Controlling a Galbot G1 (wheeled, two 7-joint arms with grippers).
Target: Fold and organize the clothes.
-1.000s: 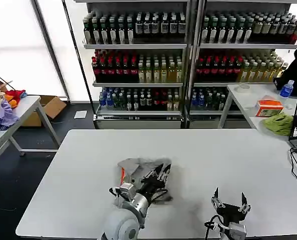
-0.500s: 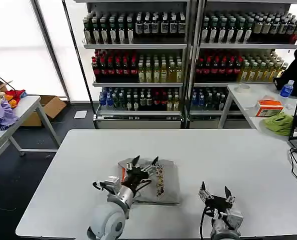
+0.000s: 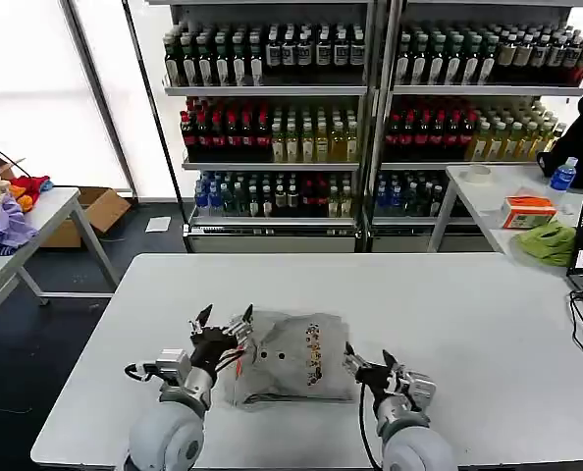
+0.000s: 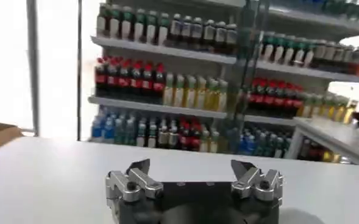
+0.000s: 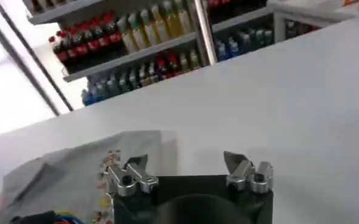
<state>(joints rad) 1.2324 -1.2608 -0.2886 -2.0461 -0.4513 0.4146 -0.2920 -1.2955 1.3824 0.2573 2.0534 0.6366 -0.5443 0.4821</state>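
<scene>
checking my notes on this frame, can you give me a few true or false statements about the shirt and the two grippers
1. The grey shirt lies folded on the white table. True.
2. The left gripper is shut on the shirt. False: its fingers are spread open and it holds nothing, at the shirt's left edge.
3. The right gripper is open, at the shirt's right edge. True.
4. The shirt's cartoon print faces down, hidden. False: the print shows on top.
5. The lime-green cloth lies on the same table as the shirt. False: it lies on the side table to the right.
</scene>
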